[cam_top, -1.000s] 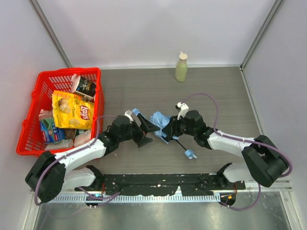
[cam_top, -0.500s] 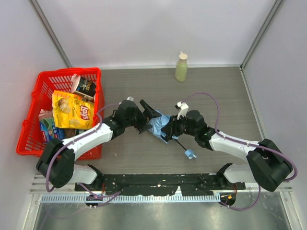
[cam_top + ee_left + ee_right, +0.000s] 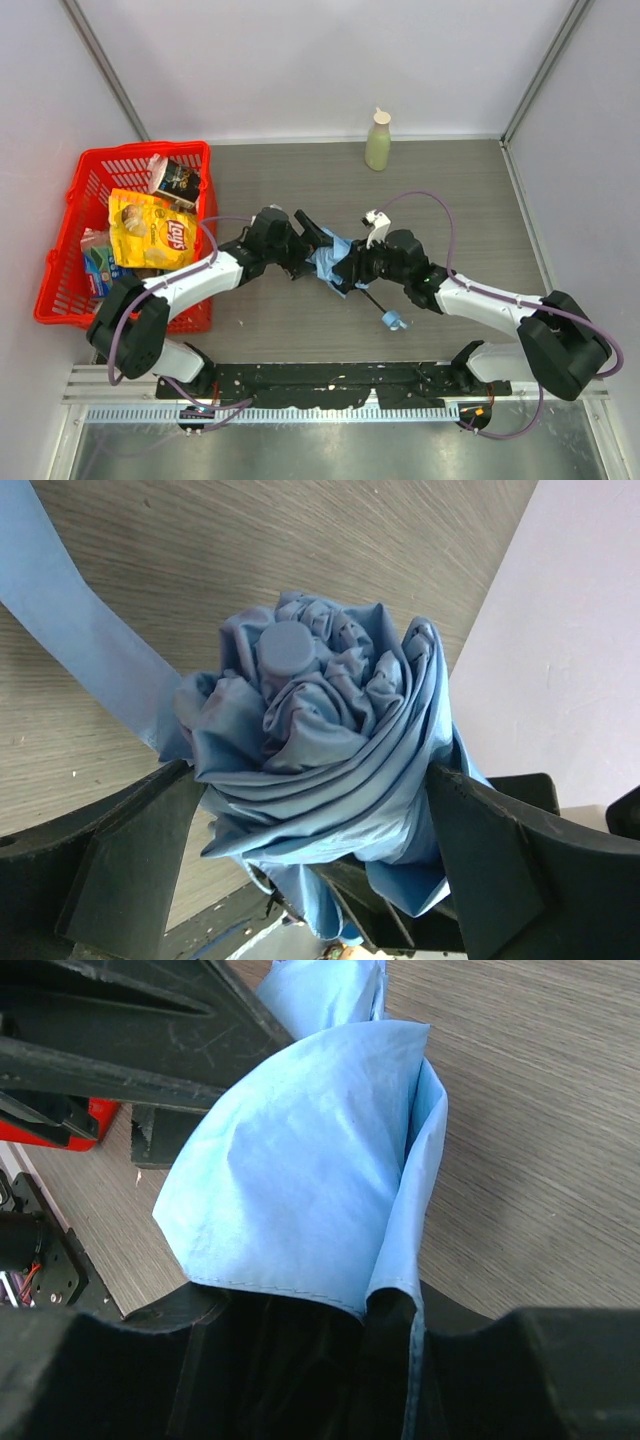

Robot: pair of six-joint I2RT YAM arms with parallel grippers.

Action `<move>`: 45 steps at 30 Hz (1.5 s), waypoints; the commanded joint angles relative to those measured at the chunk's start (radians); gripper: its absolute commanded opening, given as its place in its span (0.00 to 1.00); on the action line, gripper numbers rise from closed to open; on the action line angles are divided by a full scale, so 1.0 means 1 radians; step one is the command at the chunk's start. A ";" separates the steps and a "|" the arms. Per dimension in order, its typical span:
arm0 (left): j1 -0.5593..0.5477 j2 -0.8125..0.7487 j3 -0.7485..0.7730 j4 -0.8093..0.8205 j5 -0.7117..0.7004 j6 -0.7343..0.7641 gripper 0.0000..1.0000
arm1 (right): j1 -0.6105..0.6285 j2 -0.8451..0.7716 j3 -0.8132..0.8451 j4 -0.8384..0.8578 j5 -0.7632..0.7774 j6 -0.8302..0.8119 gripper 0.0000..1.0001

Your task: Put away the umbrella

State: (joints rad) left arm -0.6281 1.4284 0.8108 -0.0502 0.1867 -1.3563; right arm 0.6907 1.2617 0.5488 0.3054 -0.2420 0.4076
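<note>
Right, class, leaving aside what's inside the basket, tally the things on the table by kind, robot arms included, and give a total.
umbrella: 1
bottle: 1
basket: 1
robot arms: 2, the left arm and the right arm
Total: 5
</note>
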 commanded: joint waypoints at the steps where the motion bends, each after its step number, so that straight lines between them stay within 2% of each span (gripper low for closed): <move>1: 0.001 0.012 -0.004 0.102 0.011 -0.043 1.00 | 0.026 -0.007 0.066 0.158 -0.029 0.025 0.01; 4: -0.002 0.026 -0.013 0.168 0.034 -0.082 1.00 | 0.039 0.005 0.065 0.172 -0.036 0.030 0.01; 8: -0.015 0.023 0.011 0.135 0.036 -0.079 1.00 | 0.059 0.021 0.080 0.172 -0.037 0.011 0.01; 11: -0.016 0.010 0.014 0.135 0.043 -0.083 0.90 | 0.063 0.034 0.089 0.170 -0.033 0.000 0.01; 18: -0.018 -0.008 0.014 0.125 0.045 -0.090 0.41 | 0.066 0.053 0.103 0.170 -0.048 -0.009 0.01; 20: -0.016 -0.005 0.022 0.122 0.039 -0.084 0.24 | 0.064 0.051 0.105 0.141 -0.059 -0.013 0.01; 22: -0.018 0.001 0.031 0.107 0.039 -0.080 0.01 | 0.064 0.035 0.100 0.091 -0.045 -0.013 0.01; 23: -0.016 0.007 0.036 0.099 0.043 -0.078 0.00 | 0.064 0.018 0.100 0.066 -0.021 -0.018 0.02; 24: -0.018 0.012 0.042 0.089 0.045 -0.076 0.00 | 0.064 0.007 0.114 -0.013 -0.005 -0.021 0.16; 25: -0.018 0.017 0.044 0.085 0.045 -0.075 0.00 | 0.064 -0.004 0.144 -0.067 0.030 -0.033 0.23; 26: -0.016 0.021 0.045 0.073 0.048 -0.078 0.00 | 0.064 -0.011 0.160 -0.160 0.046 -0.042 0.36; 27: -0.016 0.023 0.044 0.070 0.048 -0.082 0.00 | 0.069 -0.015 0.189 -0.210 0.064 -0.070 0.43; 28: -0.018 0.024 0.042 0.067 0.048 -0.089 0.00 | 0.072 -0.028 0.201 -0.279 0.081 -0.085 0.57; 30: -0.016 0.026 0.044 0.069 0.051 -0.092 0.00 | 0.082 -0.047 0.226 -0.349 0.118 -0.130 0.73; 31: -0.016 0.024 0.047 0.064 0.051 -0.093 0.00 | 0.081 -0.054 0.232 -0.356 0.124 -0.154 0.76; 32: -0.016 0.026 0.048 0.064 0.051 -0.095 0.00 | 0.082 -0.062 0.235 -0.361 0.122 -0.180 0.80; 37: -0.016 0.014 0.071 0.011 0.046 -0.116 0.00 | 0.122 -0.004 0.307 -0.393 0.124 -0.234 0.81; 45: -0.018 0.010 0.140 -0.152 0.025 -0.133 0.00 | 0.276 0.110 0.355 -0.381 0.325 -0.297 0.83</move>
State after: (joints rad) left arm -0.6415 1.4597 0.8806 -0.1734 0.1993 -1.4582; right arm 0.8989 1.3281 0.8547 -0.0765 -0.0242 0.1646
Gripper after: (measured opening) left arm 0.367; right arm 0.828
